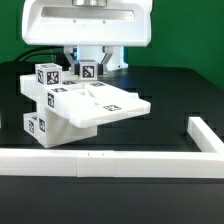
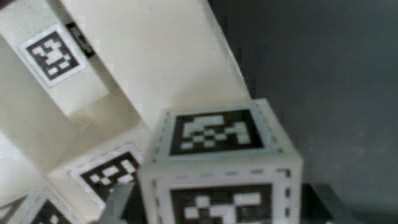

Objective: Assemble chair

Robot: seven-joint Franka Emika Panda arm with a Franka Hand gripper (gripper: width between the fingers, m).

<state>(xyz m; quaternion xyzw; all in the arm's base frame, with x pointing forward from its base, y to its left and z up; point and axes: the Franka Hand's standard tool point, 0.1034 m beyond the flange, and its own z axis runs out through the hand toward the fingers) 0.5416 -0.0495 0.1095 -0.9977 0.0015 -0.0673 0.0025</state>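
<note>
The chair stands partly joined on the black table: a flat white slab with blocky tagged parts under and beside it. Two tagged square posts rise at its back, one to the exterior view's left and one in the middle. My gripper comes down from above and is shut on the middle post. In the wrist view that post fills the foreground. My gripper has a grey finger against each side of it. A long white tagged piece lies beyond it.
A long low white border rail runs along the front of the table and turns back at the exterior view's right. The arm's white body hangs over the back of the chair. A green wall stands behind.
</note>
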